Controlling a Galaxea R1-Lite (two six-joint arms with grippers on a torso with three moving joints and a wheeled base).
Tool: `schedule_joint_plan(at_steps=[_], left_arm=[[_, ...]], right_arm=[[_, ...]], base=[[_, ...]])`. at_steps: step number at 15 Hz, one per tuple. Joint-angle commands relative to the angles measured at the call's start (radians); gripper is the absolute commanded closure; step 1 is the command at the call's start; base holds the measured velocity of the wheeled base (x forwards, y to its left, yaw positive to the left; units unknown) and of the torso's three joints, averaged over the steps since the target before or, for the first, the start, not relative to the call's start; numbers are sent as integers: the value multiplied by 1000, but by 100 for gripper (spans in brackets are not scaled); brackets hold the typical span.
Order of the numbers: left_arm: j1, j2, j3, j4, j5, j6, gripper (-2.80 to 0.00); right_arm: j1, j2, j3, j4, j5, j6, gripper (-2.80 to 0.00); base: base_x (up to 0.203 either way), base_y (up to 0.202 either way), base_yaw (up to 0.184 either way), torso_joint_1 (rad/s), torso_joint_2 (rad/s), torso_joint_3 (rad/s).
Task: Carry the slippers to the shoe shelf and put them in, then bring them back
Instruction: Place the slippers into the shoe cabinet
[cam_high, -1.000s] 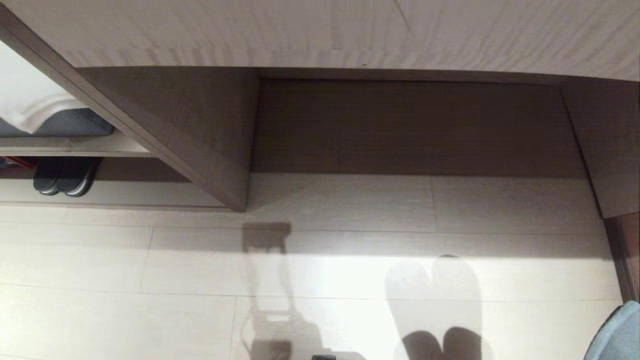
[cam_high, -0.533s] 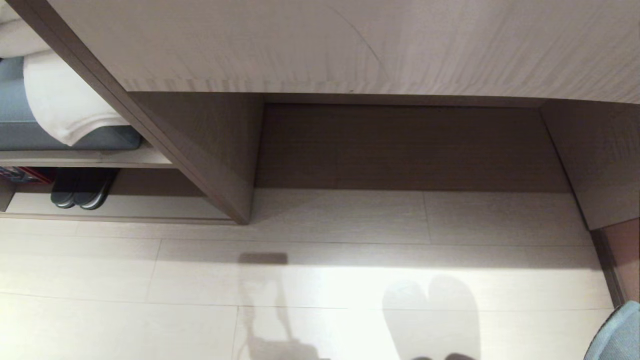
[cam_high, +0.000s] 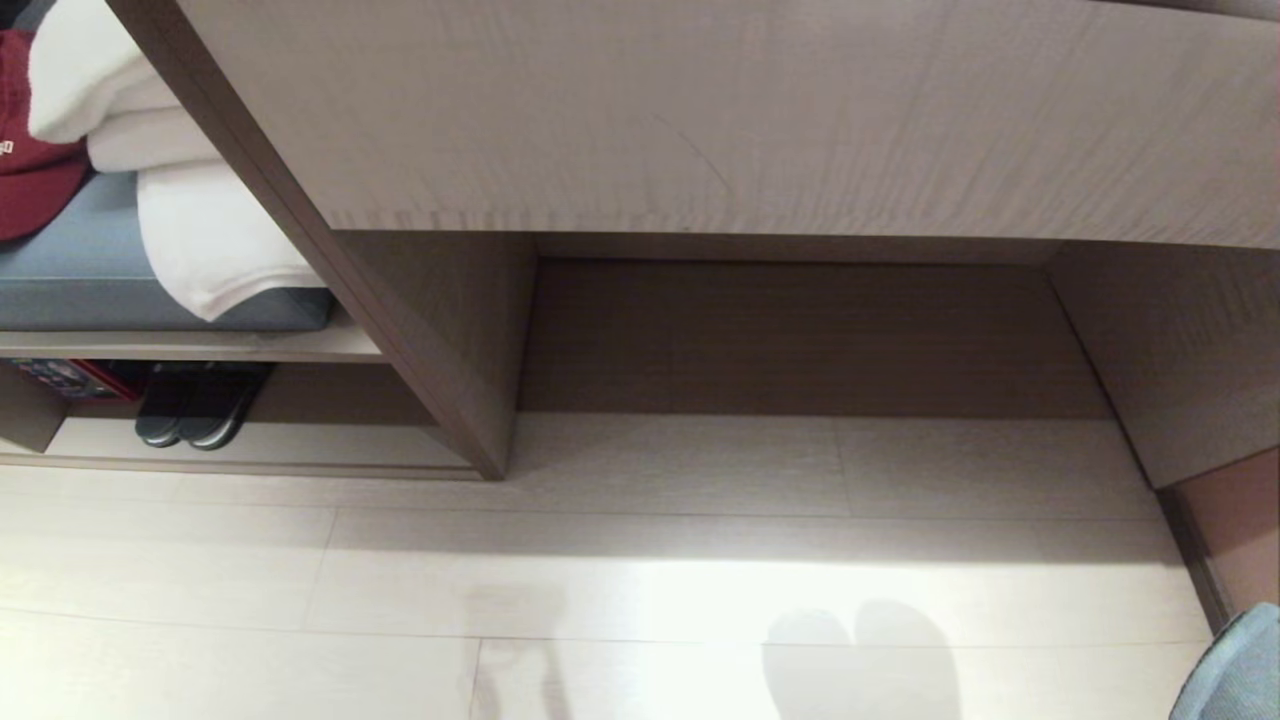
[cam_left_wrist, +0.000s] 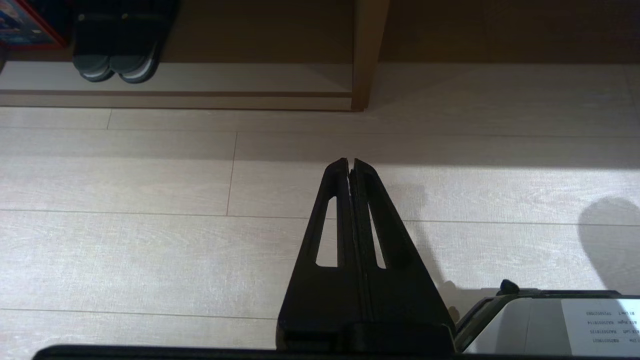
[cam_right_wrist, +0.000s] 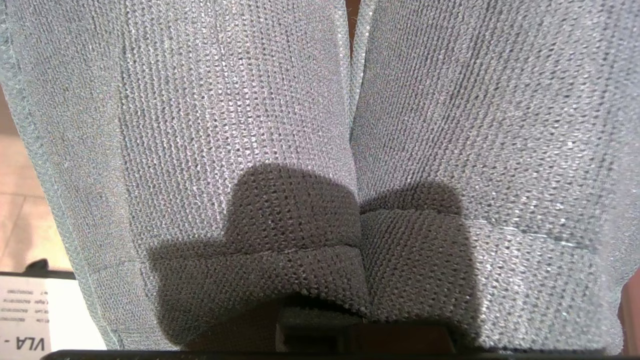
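1. Right gripper (cam_right_wrist: 365, 330): almost hidden in its own wrist view, only a dark bit shows beneath the toe bands. Reads as clamped on the slippers (cam_right_wrist: 240, 125); both hang side by side and fill that view.
2. Left gripper (cam_left_wrist: 351, 162): fingers pressed together, nothing in them, hanging over the floor (cam_left_wrist: 150, 175). Idle.
3. Neither gripper shows in the head view. Only the pair's double shadow (cam_high: 860, 660) falls on the floor, so I judge the slippers are off the ground, in front of the tall recess (cam_high: 800, 340).
4. Handling, my judgement: knit fabric, flat, backless, so light and floppy. Not fragile or slippery, the weave gives friction. A toe-band grip lets the heels dangle and swing; pinch both bands together so neither drops out.
5. Shoe shelf (cam_high: 260, 445): low cubby off to the robot's left, a darker pair (cam_high: 195, 415) with pale sole edges already inside. Bare shelf just beside that pair looks like the spot. Slippers well apart from it.
6. Above the cubby: grey cushion (cam_high: 120, 290), white towels (cam_high: 200, 230).
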Motion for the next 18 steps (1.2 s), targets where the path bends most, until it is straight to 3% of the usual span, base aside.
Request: schedule_joint_plan(at_steps=[1, 18], left_arm=[[0, 1, 0, -1, 0, 0, 0], [0, 1, 0, -1, 0, -3, 0]], right_arm=[[1, -1, 0, 0, 0, 0, 0], [1, -1, 0, 0, 0, 0, 0]], base=[[0, 0, 0, 1, 1, 201], [0, 0, 0, 2, 1, 203]])
